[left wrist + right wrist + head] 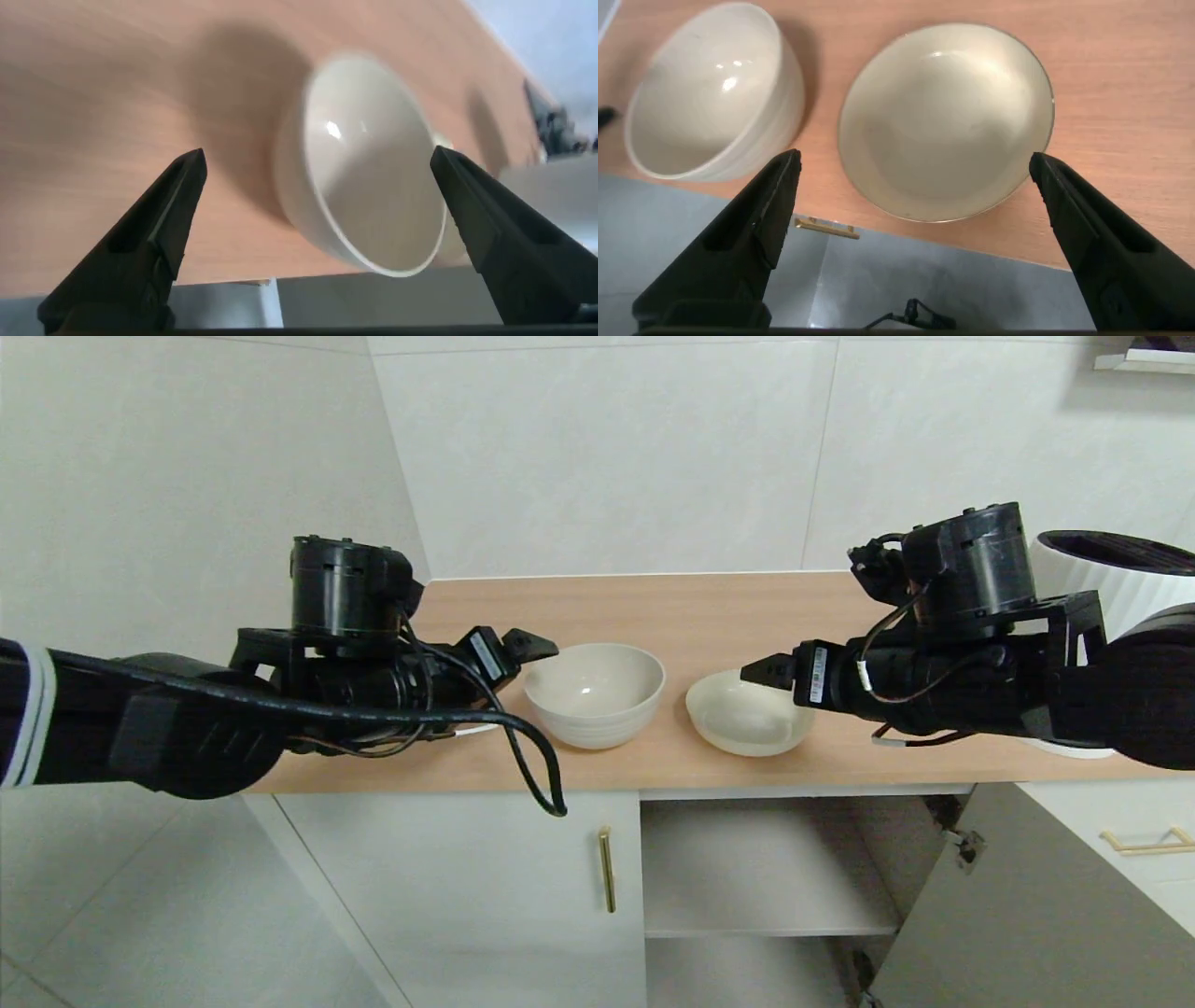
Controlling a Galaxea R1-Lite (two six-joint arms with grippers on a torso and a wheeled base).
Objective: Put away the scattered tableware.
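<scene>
A deep cream bowl with round sides (595, 693) and a flat, shallow cream bowl (747, 714) sit on a light brown wooden counter (653, 607). The deep one is at 9 o'clock from the shallow one, near it but not touching. In the head view the black left gripper (532, 649) hangs just beside the deep bowl at its 9 o'clock, and the black right gripper (761, 670) covers a bit of the shallow bowl's rim at about 2 o'clock. From there you can't tell how far the fingers are spread. The wrist views show that: both pairs of fingers are spread wide, and neither one has hold of anything. The left wrist view frames the deep bowl between its two fingers, with just a sliver of the shallow bowl peeking out behind it. The right wrist view looks down on both bowls and shows them with nothing inside. A white ribbed round tub (1111, 569) at the counter's 3 o'clock end is half hidden by the right arm and cut off by the edge. A thin white edge (476, 730) peeks from under the left arm — too little shows to tell what it is. Under the counter, at 6 o'clock from the shallow bowl, a white cupboard (756, 868) stands open, showing a shelf.
</scene>
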